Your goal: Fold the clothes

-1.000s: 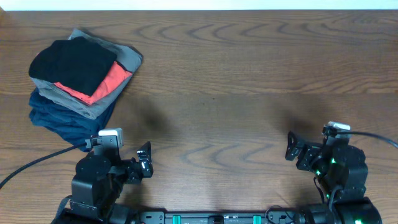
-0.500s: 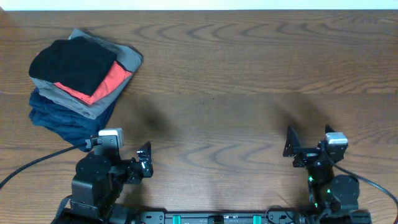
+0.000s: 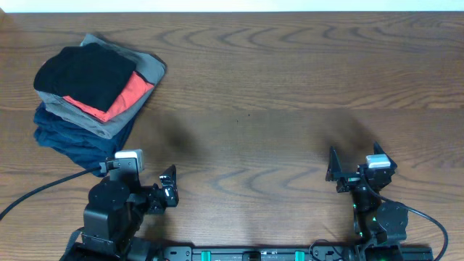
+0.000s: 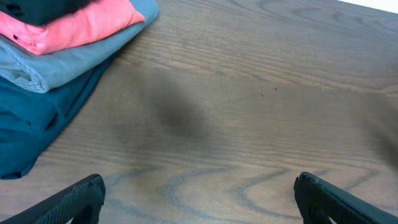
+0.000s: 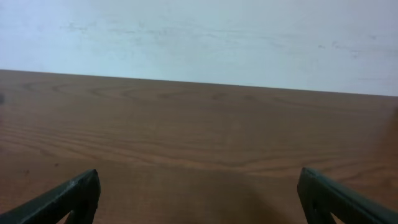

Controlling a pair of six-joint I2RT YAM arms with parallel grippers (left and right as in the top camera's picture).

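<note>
The black T-shirt point(image 3: 83, 72) lies folded on top of a stack of folded garments at the table's far left; no logo shows. Only a sliver of it shows in the left wrist view point(image 4: 37, 6). My left gripper point(image 3: 169, 188) is open and empty near the front edge, to the right of and below the stack. In its wrist view the left gripper point(image 4: 199, 190) has only bare wood between its fingers. My right gripper point(image 3: 335, 170) is open and empty at the front right; in its wrist view the right gripper point(image 5: 199, 186) points across bare table towards the wall.
Under the black shirt lie a red-orange garment point(image 3: 130, 93), a grey one point(image 3: 87, 119) and a navy one point(image 3: 69, 141). The wooden table point(image 3: 275, 94) ends at a white wall point(image 5: 199, 37) at the back.
My right arm has moved slightly away from the front edge and shifted a little left, its gripper still open. The left arm and the stack have not moved.
</note>
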